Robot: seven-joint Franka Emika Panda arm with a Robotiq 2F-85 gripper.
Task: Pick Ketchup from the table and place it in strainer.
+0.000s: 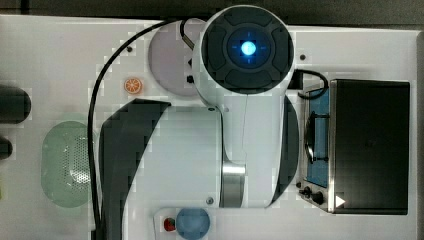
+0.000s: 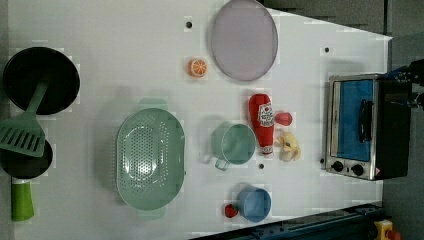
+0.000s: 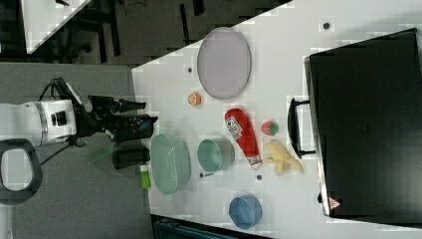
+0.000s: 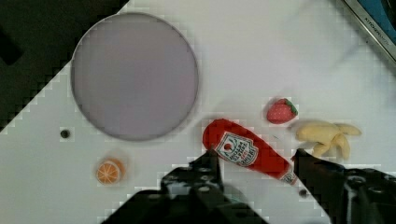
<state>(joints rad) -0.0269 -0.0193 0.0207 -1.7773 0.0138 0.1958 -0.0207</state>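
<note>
Top view: arm body (image 1: 240, 100) covers the frame's middle; strainer (image 1: 67, 165) sits at lower left on the bench (image 1: 50, 50), orange slice (image 1: 133, 85) at upper left, grey-lilac plate (image 1: 167, 62) partly under the arm, toaster oven (image 1: 370, 145) at right, blue bowl (image 1: 193, 223) at the bottom edge.
Left view: Ketchup (image 2: 262, 122) lies on its side right of centre, cap toward the lower frame, just beside the green cup (image 2: 234, 144) on its left and the strawberry piece (image 2: 283, 118) on its right; banana (image 2: 290, 146) is near the cap end. The strainer is at lower left, well apart from the bottle.
Right view: the gripper (image 3: 127, 119) hangs at left centre, off past the bench's edge in this picture; I cannot tell its finger state here. The Ketchup lies centre frame, between the cup and the strawberry piece.
Wrist view: the gripper's fingers (image 4: 212, 161) are part open, one toward each end of the bottle, holding nothing. The bottle lies apart from them.
Step in hand: approach, judged from the open, empty gripper above the bottle.
Next move: descend straddling the bottle's width, close, lift, then carry over the cup to the strainer.
Risk: nudging the strawberry piece or banana.
</note>
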